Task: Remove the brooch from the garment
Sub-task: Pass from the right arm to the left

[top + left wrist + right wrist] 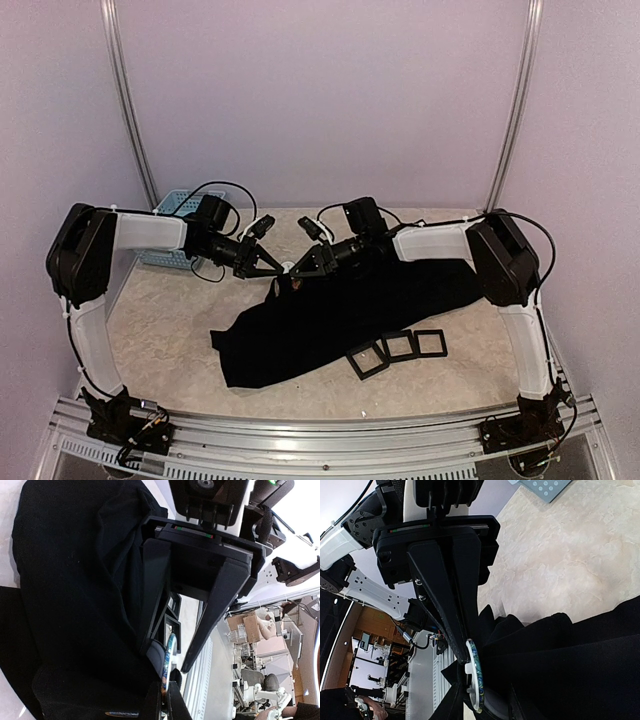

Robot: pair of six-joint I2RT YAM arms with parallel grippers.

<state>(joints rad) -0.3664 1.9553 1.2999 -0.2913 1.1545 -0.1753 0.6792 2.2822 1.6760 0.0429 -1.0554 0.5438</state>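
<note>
The black garment (340, 320) lies bunched across the table, with one corner lifted between the two grippers. The brooch (291, 268) is a round disc with a blue-green face and a white back. It shows edge-on in the left wrist view (171, 647) and the right wrist view (479, 680). My left gripper (165, 707) is shut on the brooch's edge. My right gripper (485, 710) is open and straddles the brooch and a fold of garment (580, 665). One right pad stands clear of the brooch's face; the other fingertip (186, 667) stands just off its back.
Three small black square frames (398, 347) lie on the table in front of the garment. A light-blue basket (175, 205) stands at the back left. A metal rail (320, 440) runs along the near edge.
</note>
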